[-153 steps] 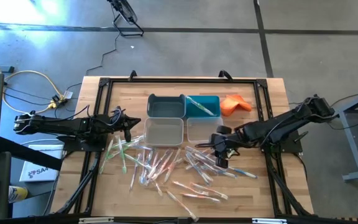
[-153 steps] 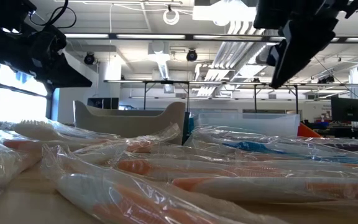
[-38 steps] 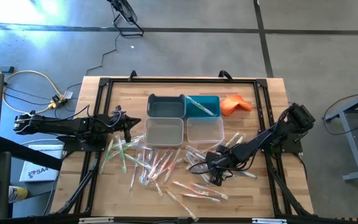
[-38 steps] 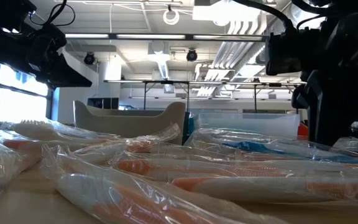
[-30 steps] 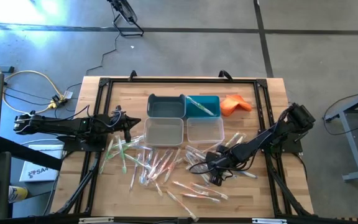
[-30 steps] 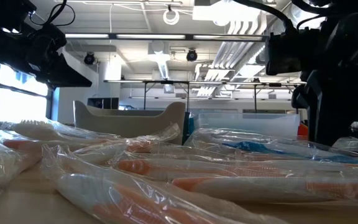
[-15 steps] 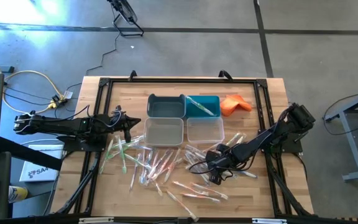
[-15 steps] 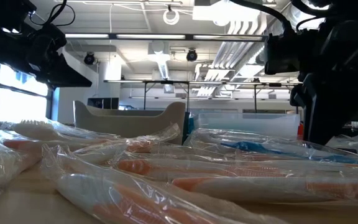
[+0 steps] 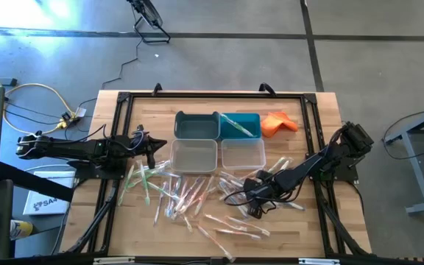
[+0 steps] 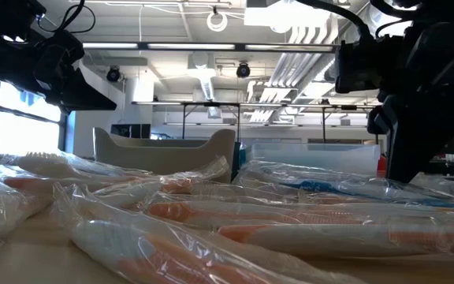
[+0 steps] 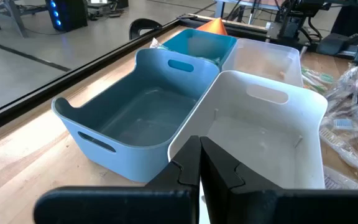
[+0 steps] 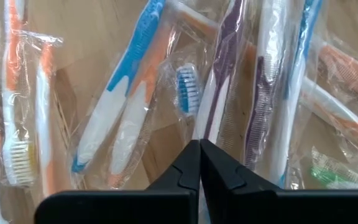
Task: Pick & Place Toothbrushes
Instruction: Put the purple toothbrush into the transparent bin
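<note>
Toothbrushes [image 9: 197, 197] in clear wrappers lie scattered across the lower middle of the high view, on the wooden table [image 9: 308, 110], just below four small bins. One more toothbrush [image 9: 240, 125] lies inside the teal bin [image 9: 240, 126] at the upper centre. The right gripper [image 9: 250, 199] is down among the wrappers at centre right of that view; its wrist view shows the two dark fingers [image 12: 188, 165] pressed together with nothing between them, above a purple-handled brush [image 12: 219, 81] and a blue-and-white one [image 12: 120, 93]. The left gripper [image 9: 153, 149] hangs at centre left, beside the white bin [image 11: 260, 143] and grey-blue bin [image 11: 129, 112], its fingers [image 11: 219, 168] clenched on nothing. An orange cloth [image 9: 280, 123] sits right of the teal bin
</note>
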